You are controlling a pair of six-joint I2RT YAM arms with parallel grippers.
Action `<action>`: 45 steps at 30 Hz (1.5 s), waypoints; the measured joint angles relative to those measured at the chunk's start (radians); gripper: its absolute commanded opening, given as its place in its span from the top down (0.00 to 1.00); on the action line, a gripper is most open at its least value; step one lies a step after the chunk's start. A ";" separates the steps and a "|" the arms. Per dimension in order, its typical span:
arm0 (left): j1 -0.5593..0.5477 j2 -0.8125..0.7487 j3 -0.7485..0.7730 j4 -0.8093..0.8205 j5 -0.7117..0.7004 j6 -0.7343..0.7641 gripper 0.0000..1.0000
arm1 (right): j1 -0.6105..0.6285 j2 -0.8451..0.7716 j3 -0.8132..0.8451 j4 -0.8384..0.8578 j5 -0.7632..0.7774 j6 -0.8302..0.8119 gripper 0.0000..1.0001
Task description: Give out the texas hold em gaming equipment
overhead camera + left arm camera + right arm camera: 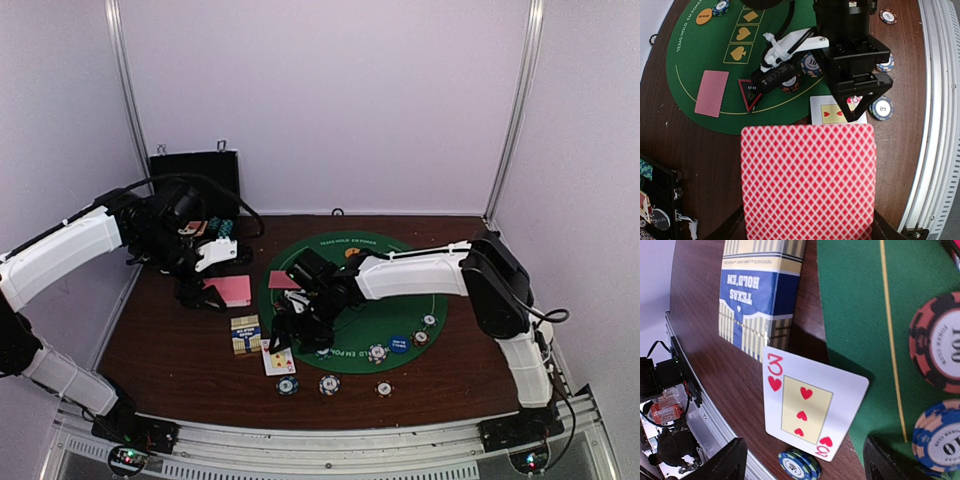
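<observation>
Off the green mat's (400, 268) nine o'clock edge, left claw (212, 293) clamps a pink-backed card (807, 175) deck; right claw (292, 328) hangs apart at eight o'clock.

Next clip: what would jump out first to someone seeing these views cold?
The left gripper is shut on a pink-backed card deck that fills the lower half of its wrist view, left of the round green poker mat. The right gripper hangs open over a face-up three of hearts at the mat's near-left edge, beside a blue-and-yellow Texas Hold'em card box.
</observation>
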 measured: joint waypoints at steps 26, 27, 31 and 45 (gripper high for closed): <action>0.000 0.003 0.014 -0.004 0.001 0.006 1.00 | 0.074 0.170 0.274 -0.050 -0.218 -0.072 0.21; 0.000 0.003 0.018 -0.005 0.001 0.006 1.00 | 0.068 0.152 0.253 -0.049 -0.219 -0.077 0.21; 0.000 0.003 0.023 -0.005 0.002 0.007 1.00 | 0.017 0.077 0.192 -0.062 -0.217 -0.104 0.22; 0.000 0.008 0.023 -0.005 0.002 0.007 1.00 | -0.021 0.112 0.187 -0.115 -0.202 -0.170 0.23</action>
